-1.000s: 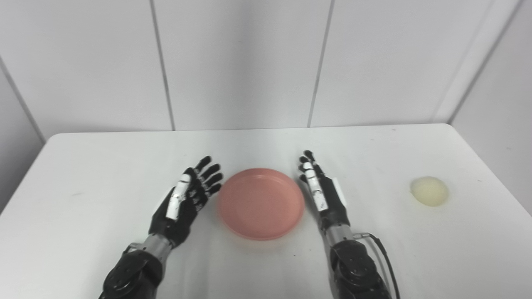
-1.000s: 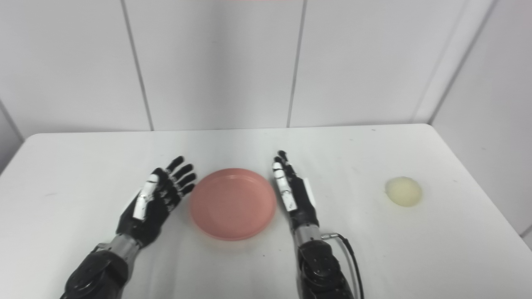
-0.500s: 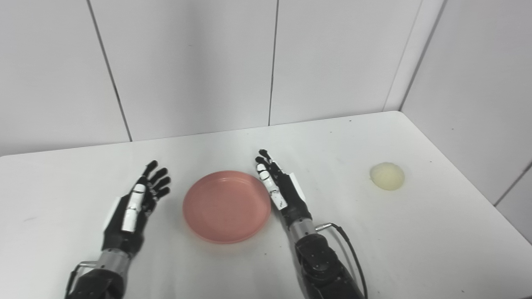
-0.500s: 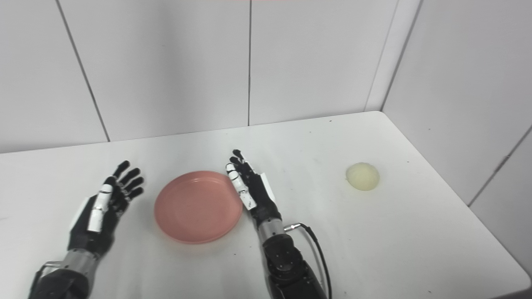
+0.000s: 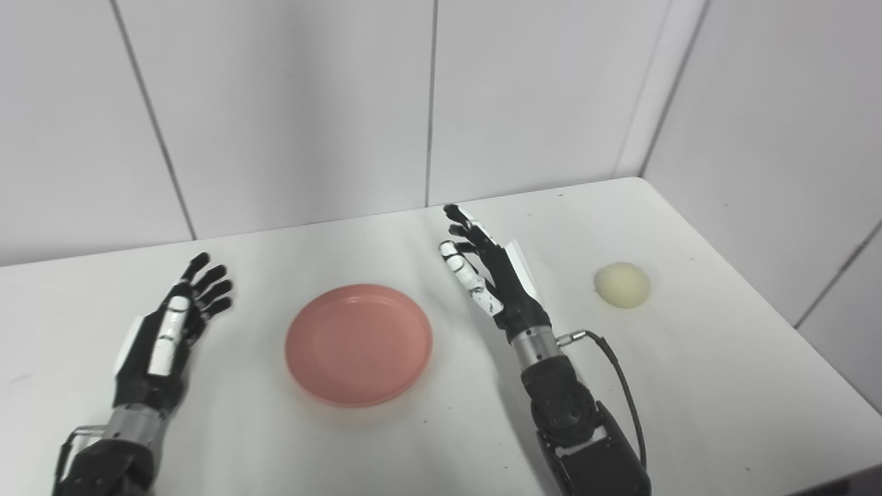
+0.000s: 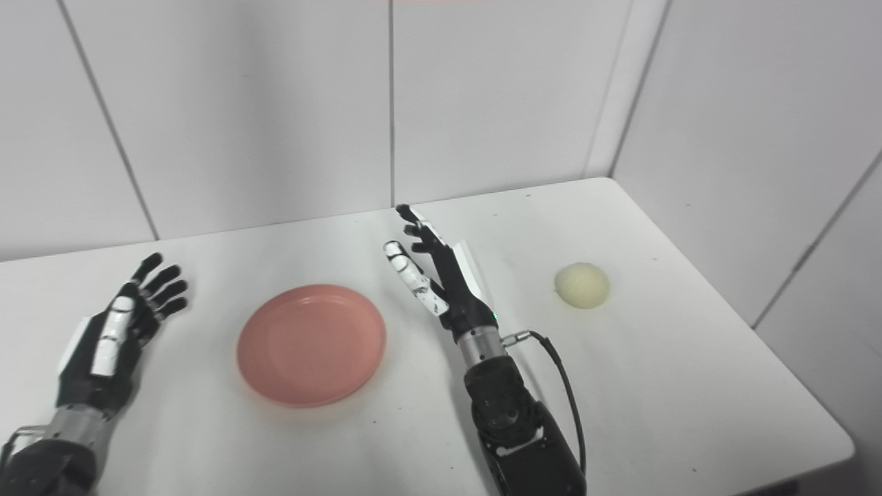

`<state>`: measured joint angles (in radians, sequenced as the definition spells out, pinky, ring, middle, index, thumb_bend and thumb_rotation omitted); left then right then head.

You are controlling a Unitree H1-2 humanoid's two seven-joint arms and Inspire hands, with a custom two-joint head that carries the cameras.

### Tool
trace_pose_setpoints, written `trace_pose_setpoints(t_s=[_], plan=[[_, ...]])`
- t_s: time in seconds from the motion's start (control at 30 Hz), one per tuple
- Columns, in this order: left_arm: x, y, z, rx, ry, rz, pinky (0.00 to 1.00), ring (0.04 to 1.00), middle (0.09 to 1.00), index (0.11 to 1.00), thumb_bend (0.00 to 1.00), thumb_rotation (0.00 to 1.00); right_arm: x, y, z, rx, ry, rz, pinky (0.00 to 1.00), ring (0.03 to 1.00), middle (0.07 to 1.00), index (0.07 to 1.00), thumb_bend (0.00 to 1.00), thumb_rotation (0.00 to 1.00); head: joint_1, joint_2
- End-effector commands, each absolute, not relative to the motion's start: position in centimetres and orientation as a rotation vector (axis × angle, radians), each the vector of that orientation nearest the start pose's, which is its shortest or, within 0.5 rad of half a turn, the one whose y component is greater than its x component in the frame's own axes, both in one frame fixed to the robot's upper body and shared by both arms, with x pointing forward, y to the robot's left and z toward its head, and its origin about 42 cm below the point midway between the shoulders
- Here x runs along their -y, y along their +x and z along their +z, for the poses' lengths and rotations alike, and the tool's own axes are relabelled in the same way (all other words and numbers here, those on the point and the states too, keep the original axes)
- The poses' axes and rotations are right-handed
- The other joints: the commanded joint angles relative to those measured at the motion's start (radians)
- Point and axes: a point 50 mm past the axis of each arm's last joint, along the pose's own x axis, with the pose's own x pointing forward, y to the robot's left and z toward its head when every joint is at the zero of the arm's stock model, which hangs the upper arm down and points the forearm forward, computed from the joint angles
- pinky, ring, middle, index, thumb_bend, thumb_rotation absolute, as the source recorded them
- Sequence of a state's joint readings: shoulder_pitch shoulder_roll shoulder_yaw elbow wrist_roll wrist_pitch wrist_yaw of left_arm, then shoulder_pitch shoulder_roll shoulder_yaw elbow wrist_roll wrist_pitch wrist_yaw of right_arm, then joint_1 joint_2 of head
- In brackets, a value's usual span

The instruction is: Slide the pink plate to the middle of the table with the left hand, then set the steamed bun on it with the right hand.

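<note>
1. Leftmost, the black-and-white left hand lay low over the white counter, fingers spread and holding nothing, well apart from the plate.
2. Next, the shallow round pink plastic plate sat flat on the counter, roughly in the middle between the two arms and bare, so the sliding step looked done.
3. Then the right hand stood raised just right of the plate, fingers spread and pointing away from the robot, its palm facing left and gripping nothing.
4. Farthest right, the pale yellowish round steamed bun rested on the counter near the right edge, well apart from the hand and untouched.
5. Judging by this, the step in hand was the reach for the bun; it would go best if the right hand swung over it with fingers kept wide, came down from above, and closed gently around its sides.
6. A hard squeeze would likely dent soft dough, and a sideways nudge could roll it toward the counter edge.
</note>
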<state>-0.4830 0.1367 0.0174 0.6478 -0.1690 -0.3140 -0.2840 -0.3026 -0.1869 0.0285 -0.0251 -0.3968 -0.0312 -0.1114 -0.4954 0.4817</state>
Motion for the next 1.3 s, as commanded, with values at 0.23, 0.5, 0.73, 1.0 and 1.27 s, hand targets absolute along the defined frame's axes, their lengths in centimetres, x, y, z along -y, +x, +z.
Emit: trace_pose_setpoints(t_s=[0.23, 0.5, 0.73, 1.0, 1.27], plan=[[-25.9, 35.7, 0.2, -0.151, -0.047, -0.242, 0.81, 0.844, 0.87, 0.881, 0.55, 0.92, 27.8, 35.2, 28.9, 0.555, -0.889, -0.266, 0.82, 0.883, 0.889, 0.851, 0.77, 0.79, -0.039, 0.002], [-26.5, 35.9, 0.1, -0.155, -0.058, -0.248, 0.79, 0.833, 0.861, 0.872, 0.56, 0.9, 32.3, 33.7, 31.4, 0.47, -1.127, -0.354, 0.76, 0.851, 0.89, 0.858, 0.82, 0.67, -0.054, 0.013], [-26.8, 36.0, 0.2, -0.172, -0.054, -0.243, 0.8, 0.837, 0.866, 0.875, 0.55, 0.91, 37.1, 32.6, 30.9, 0.307, -1.292, -0.429, 0.65, 0.806, 0.891, 0.854, 0.88, 0.63, -0.062, 0.015], [-27.0, 35.9, 0.1, -0.172, -0.046, -0.249, 0.78, 0.824, 0.857, 0.867, 0.55, 0.91, 40.0, 32.4, 31.4, 0.155, -1.305, -0.432, 0.67, 0.805, 0.87, 0.85, 0.9, 0.45, -0.062, 0.018], [-26.9, 35.8, 0.2, -0.171, -0.039, -0.258, 0.78, 0.816, 0.847, 0.857, 0.57, 0.9, 41.9, 32.3, 31.6, 0.014, -1.312, -0.423, 0.65, 0.802, 0.865, 0.845, 0.89, 0.35, -0.059, 0.026]])
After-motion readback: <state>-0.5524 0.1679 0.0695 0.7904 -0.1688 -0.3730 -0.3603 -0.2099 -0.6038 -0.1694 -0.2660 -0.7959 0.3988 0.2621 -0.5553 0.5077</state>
